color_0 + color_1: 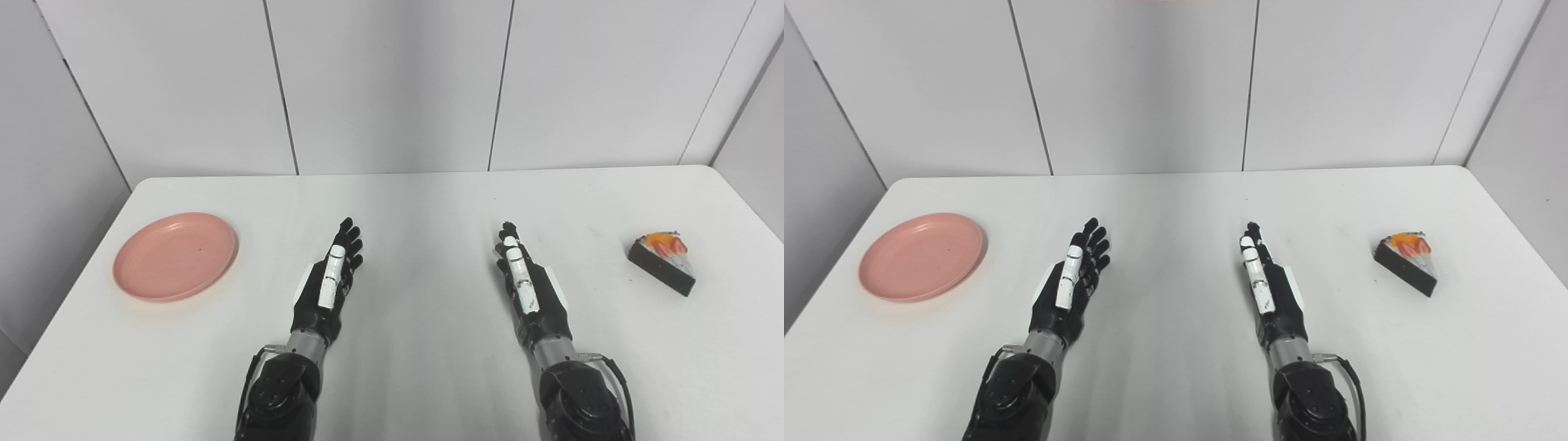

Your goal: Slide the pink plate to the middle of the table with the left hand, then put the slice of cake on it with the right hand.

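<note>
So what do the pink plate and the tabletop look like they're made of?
The pink plate looks like matte plastic or melamine: even salmon colour, soft sheen, thin raised rim, though glazed ceramic can't be ruled out. The table seems a smooth white laminate or plastic top, faintly glossy, with a few small scuffs.

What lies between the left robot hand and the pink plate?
Only bare white table separates the left robot hand from the pink plate; both eye views show it.

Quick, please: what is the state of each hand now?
Left hand: open, holding nothing.
Right hand: open, holding nothing.
</note>
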Controlling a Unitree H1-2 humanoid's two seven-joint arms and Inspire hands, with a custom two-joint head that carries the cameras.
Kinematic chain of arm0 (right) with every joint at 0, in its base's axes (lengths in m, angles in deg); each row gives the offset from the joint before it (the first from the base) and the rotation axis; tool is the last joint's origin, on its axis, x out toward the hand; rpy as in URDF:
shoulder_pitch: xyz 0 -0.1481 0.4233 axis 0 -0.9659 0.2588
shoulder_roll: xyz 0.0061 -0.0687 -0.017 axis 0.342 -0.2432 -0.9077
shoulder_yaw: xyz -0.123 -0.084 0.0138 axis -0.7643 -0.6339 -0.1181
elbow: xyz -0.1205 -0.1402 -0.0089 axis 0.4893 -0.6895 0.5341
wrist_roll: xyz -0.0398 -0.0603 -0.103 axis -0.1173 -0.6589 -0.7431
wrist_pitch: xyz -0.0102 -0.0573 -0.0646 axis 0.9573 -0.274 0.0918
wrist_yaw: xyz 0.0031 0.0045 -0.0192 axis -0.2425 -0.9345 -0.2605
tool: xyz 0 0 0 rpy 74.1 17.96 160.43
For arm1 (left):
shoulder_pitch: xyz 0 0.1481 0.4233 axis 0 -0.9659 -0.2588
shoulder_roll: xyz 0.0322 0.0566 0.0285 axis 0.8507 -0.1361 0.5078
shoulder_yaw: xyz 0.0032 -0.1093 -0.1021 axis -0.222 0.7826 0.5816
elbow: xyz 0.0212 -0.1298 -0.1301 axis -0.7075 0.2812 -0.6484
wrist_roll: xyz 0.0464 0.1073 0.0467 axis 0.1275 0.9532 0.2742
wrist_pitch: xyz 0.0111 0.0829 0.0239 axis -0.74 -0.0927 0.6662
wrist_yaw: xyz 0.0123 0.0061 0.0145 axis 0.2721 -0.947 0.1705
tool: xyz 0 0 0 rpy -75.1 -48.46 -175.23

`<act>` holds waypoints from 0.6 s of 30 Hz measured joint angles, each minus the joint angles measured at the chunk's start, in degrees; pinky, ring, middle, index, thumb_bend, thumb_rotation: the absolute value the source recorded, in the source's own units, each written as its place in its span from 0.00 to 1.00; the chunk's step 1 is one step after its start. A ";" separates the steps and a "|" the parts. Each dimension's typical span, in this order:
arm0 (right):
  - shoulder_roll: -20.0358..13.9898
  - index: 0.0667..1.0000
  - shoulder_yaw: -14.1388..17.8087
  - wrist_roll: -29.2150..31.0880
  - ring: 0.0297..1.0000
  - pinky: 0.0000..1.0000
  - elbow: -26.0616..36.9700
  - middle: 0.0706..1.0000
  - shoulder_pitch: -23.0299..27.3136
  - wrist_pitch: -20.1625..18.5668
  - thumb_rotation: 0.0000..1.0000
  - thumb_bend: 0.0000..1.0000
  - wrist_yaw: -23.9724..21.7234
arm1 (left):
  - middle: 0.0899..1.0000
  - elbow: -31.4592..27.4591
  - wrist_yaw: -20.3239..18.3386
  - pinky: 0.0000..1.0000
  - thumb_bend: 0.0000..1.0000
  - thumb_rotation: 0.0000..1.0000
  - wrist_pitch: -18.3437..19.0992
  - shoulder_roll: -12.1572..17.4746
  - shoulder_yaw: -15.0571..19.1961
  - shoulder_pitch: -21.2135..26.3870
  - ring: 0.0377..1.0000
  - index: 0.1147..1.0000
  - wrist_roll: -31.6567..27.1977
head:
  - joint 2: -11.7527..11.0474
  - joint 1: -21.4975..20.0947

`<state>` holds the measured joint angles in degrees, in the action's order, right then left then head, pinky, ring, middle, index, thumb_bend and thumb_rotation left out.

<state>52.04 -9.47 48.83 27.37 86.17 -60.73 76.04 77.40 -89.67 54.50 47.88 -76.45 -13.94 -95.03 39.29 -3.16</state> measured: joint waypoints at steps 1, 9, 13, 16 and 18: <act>0.00 0.98 0.00 -0.01 0.99 1.00 0.00 0.98 0.00 0.00 0.97 0.55 0.00 | 1.00 0.00 0.00 1.00 0.62 1.00 0.00 0.00 0.00 0.00 1.00 1.00 0.00 | 0.00 0.00; -0.13 0.98 0.03 -0.12 0.99 1.00 0.12 0.99 -0.08 0.00 0.98 0.54 -0.17 | 1.00 0.11 0.09 1.00 0.63 1.00 -0.11 -0.33 -0.15 0.00 1.00 1.00 0.18 | -2.28 8.23; -0.65 0.99 0.29 0.45 0.99 1.00 0.78 0.99 -0.72 0.00 0.98 0.52 -0.94 | 1.00 0.70 1.06 1.00 0.63 1.00 -1.21 -1.25 0.10 0.03 1.00 1.00 0.60 | -2.99 10.90; -1.14 0.97 0.85 1.28 0.97 1.00 1.00 0.97 -1.02 0.01 0.91 0.53 -1.37 | 1.00 1.60 2.10 1.00 0.64 1.00 -2.05 -2.06 1.35 0.61 1.00 1.00 0.67 | -4.31 14.33; -1.45 0.96 1.38 1.86 0.97 0.99 0.89 0.96 -1.05 0.08 0.88 0.53 -1.65 | 1.00 2.67 3.05 1.00 0.64 1.00 -3.02 -2.75 2.53 1.30 1.00 1.00 0.64 | -4.92 15.81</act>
<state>50.58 -8.09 50.69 28.26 85.13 -60.66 74.40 80.06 -86.62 51.47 45.13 -73.92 -12.65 -94.39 34.37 12.64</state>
